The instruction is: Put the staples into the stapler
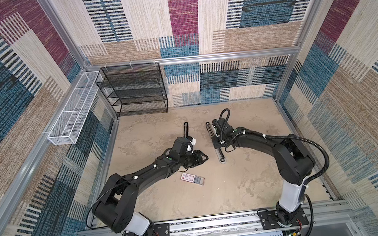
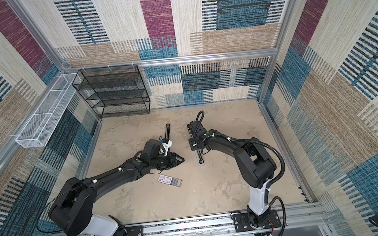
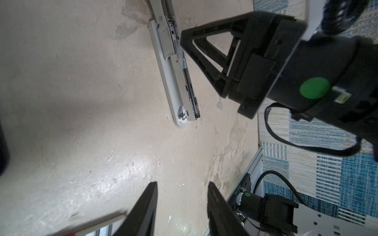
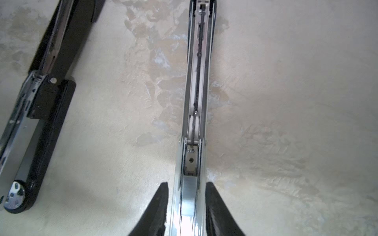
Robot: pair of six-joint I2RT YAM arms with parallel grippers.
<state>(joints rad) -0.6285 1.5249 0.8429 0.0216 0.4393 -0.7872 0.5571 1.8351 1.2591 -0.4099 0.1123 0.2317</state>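
As a staple strip (image 4: 189, 202) seems to lie in the open stapler (image 3: 169, 81), the right gripper (image 4: 187, 183) straddles it, jaws slightly apart; the left gripper (image 3: 182, 183) is spread, empty. Closing remains.

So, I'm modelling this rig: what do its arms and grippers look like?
Both the left arm and right arm are black with a white link near the base. Each wrist has a green dot. A ribbed black hose runs along the right arm, fixed with white ties. The left gripper and right gripper have black fingers with triangular cut-outs.
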